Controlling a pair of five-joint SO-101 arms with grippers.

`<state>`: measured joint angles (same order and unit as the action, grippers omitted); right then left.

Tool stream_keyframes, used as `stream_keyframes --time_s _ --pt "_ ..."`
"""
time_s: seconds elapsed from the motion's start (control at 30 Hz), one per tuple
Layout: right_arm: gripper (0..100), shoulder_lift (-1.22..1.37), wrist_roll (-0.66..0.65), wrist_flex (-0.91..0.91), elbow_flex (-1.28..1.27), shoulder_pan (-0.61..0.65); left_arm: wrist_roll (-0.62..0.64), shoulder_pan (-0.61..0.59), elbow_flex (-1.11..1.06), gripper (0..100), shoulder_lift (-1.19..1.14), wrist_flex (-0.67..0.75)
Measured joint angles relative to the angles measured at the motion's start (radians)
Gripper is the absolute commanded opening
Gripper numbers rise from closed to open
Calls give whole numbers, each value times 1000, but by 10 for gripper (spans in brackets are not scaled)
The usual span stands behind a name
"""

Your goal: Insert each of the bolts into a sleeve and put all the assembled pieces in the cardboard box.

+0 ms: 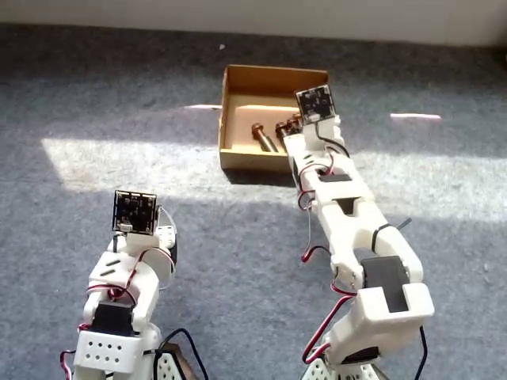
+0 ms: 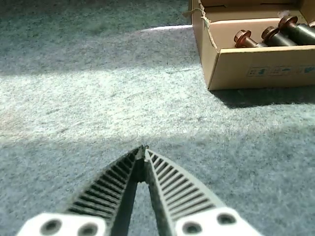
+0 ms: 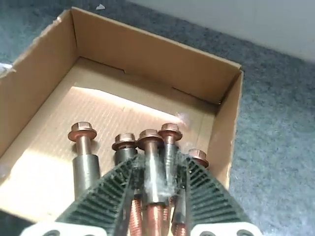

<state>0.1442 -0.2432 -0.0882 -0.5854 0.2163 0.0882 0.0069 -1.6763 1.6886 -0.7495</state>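
The cardboard box (image 1: 238, 79) stands at the far middle of the grey carpet. Several assembled bolt-and-sleeve pieces (image 3: 84, 152) lie side by side on its floor, copper heads pointing away from the right arm. My right gripper (image 3: 161, 164) hangs over the box's near right part (image 1: 295, 127), shut on one bolt-and-sleeve piece (image 3: 153, 177) whose threaded end points back at the wrist. My left gripper (image 2: 143, 148) is shut on nothing, low over bare carpet, near the left arm's base. From there the box (image 2: 256, 69) and bolts (image 2: 246, 38) show far off.
Grey carpet (image 1: 158, 261) covers the whole work area, with a sunlit band across the middle. A pale wall strip runs along the far edge. The left arm (image 1: 131, 277) is folded back at the near left.
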Motion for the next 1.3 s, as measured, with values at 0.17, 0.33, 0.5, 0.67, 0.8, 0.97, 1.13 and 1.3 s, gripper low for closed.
stream_keyframes --time_s 0.17,0.33,0.5,0.67,0.8,0.97,1.13,1.3 --pt "48 -75 0 2 0 -2 0 0 0 7 0 0" --pt "6 -224 0 74 -38 2 0 0 0 7 0 0" --pt "6 -376 -2 123 -153 0 0 0 0 7 0 0" --pt "6 -560 -2 123 -319 0 0 0 0 7 0 0" --pt "6 -730 -2 123 -463 0 0 0 0 7 0 0" --pt "6 -954 -2 123 -652 0 0 0 0 7 0 0" --pt "5 -1180 -2 123 -822 2 0 0 0 7 0 0" --pt "5 -1384 -2 123 -973 2 0 0 0 7 0 0"
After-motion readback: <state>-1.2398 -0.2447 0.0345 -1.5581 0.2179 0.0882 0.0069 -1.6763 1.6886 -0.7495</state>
